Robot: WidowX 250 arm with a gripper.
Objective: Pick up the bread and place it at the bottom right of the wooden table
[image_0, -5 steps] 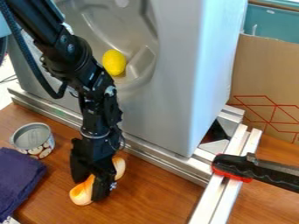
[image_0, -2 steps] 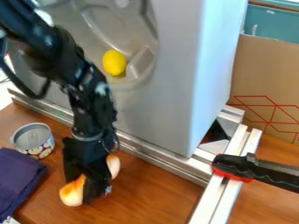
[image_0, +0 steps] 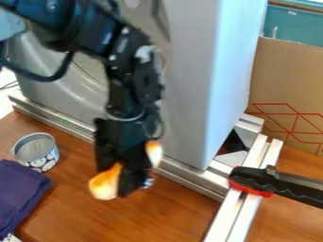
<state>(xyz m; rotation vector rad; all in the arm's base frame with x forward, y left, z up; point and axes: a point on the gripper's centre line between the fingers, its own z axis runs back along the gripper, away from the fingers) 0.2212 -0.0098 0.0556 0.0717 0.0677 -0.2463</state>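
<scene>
Slanting lengthwise toward upper right, orange-white object

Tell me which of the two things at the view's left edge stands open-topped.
The silvery can, upright with its round mouth facing up; the dark blue cloth beside it lies folded. Neither is in the gripper.

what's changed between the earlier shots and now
The end effector went slightly left, then up and right in the view, carrying the orange-and-white object along in its grip. The can, dark blue cloth and black-and-red tool stayed put.
</scene>
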